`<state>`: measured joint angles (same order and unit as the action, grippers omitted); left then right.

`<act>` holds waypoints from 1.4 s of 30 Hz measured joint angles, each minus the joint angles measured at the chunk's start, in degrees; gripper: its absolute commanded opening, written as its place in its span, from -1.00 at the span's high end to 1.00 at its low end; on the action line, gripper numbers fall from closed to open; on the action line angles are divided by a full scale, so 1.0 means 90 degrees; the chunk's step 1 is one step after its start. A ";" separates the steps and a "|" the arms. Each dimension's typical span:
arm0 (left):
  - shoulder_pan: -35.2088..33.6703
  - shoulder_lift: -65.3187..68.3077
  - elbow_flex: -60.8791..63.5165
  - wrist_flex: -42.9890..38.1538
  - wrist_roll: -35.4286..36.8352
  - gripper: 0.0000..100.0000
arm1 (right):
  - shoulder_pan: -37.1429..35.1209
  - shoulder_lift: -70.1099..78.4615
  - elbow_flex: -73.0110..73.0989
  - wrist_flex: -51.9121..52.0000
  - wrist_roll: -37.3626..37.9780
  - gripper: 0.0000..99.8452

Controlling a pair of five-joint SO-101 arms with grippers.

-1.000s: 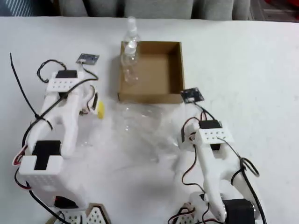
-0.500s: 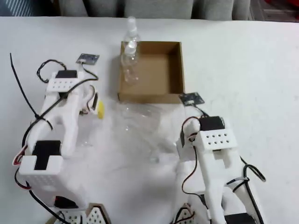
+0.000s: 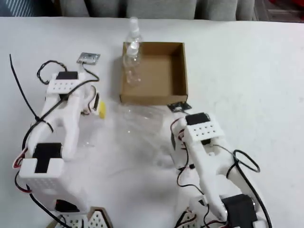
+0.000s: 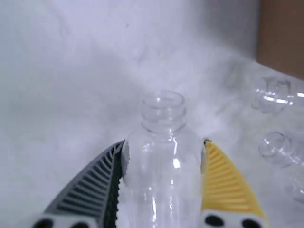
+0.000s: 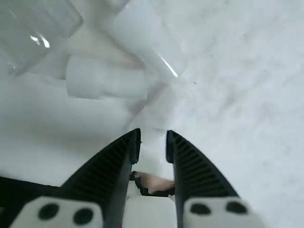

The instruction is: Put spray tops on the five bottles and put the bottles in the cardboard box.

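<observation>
Left wrist view has an uncapped clear bottle point(image 4: 164, 164) clamped across its body by the left gripper point(image 4: 164, 145), the grey and yellow jaws closed against either side. The bottle's long axis runs in line with the jaws, its open threaded mouth pointing away from the wrist; how far it leans from upright cannot be told. In the high view this gripper sits left of the cardboard box point(image 3: 183, 71), near its front corner.

Two more open bottles point(image 4: 274, 95) lie on the table point(image 3: 247, 57) beside it. The right gripper point(image 5: 153, 135) hangs low over the table with its jaws a narrow slit apart and nothing between them. A white spray top point(image 5: 104, 78) lies on its side just ahead of them. A capped bottle point(image 3: 132, 59) stands against the box's left wall.

The step in hand appears to be capping: one arm presents the bottle, the other fetches a top. Next, the right jaws would likely need to widen, close on the top, then bring it square over the open mouth.
</observation>
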<state>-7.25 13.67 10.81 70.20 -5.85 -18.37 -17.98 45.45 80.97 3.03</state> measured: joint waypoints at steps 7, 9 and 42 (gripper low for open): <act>0.0000 0.0000 0.0000 0.0000 0.0000 0.96 | -0.0117 0.0107 -0.0029 0.0020 -0.0166 0.66; 0.0000 0.0000 0.0000 0.0000 0.0000 0.96 | -0.0098 0.0107 0.0039 -0.0029 -0.0176 0.66; -0.0020 0.0000 0.0000 0.0000 0.0000 0.96 | 0.0889 0.1270 -0.0830 0.0029 -0.0117 0.97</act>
<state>-7.43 13.67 10.81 70.20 -5.85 -10.37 -6.55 37.98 81.23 1.98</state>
